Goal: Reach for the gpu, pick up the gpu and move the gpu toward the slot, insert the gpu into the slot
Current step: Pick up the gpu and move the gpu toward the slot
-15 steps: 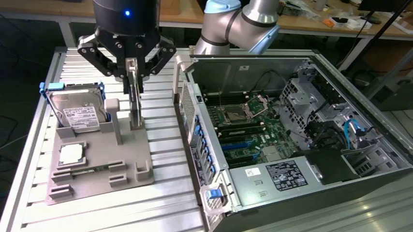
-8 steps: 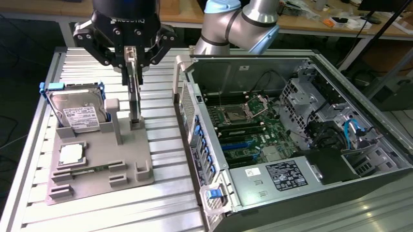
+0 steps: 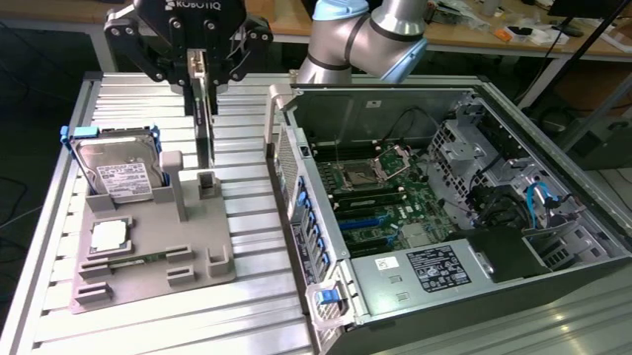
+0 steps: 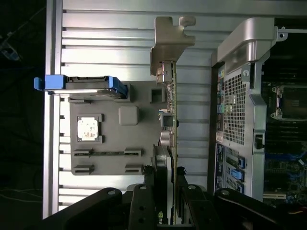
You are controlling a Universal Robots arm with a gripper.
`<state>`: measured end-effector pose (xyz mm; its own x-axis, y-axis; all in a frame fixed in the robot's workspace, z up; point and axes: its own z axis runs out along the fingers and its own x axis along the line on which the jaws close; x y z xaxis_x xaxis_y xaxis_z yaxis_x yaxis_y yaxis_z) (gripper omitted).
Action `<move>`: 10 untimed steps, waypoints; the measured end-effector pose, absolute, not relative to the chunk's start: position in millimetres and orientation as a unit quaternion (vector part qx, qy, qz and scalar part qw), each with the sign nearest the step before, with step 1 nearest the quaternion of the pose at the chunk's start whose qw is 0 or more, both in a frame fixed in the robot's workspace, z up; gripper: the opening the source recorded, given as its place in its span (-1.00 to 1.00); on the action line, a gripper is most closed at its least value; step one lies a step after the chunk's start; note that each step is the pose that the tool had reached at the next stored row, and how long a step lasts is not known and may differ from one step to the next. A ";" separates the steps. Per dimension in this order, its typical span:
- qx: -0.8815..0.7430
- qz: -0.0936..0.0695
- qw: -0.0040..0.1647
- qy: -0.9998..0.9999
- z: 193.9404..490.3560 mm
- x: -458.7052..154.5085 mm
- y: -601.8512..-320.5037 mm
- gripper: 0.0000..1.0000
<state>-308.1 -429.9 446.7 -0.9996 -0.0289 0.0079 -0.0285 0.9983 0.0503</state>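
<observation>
- The slatted aluminium table (image 3: 247, 310) takes up most of the scene. A cluttered wooden bench (image 3: 513, 33) runs along the far side of the room.
- An open computer case (image 3: 375, 111) lies on its side on the exterior view's right half of the table, its motherboard facing up. The slot (image 3: 365, 222) is a narrow blue strip on that board, below the square processor socket.
- The arm (image 3: 365, 37) reaches in from the back, over the case's far corner.
- A grey moulded stand (image 3: 197, 244) sits on the table on the exterior view's left, just beside the case.
- The gripper (image 3: 200, 83) hangs above the stand's far end, its black fingers (image 4: 144, 201) clenched on the gpu (image 3: 204, 133).
- The gpu is upright and edge-on, well apart from the slot. Its lower edge is well above the stand's small upright post, and the two don't touch. From the wrist, its silvery bracket (image 4: 168, 43) points away from the fingers.
- A hard drive (image 3: 118, 174) in a blue caddy leans in the stand's back pocket.
- A square processor chip (image 3: 106, 235) lies flat in a recess nearer the front.
</observation>
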 end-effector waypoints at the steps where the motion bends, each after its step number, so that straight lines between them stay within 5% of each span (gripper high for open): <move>1: 0.014 -0.025 0.004 -1.000 447.0 -307.6 -429.9 -0.46; 10: 0.014 -0.025 0.005 -1.000 447.1 -279.0 -429.9 -0.46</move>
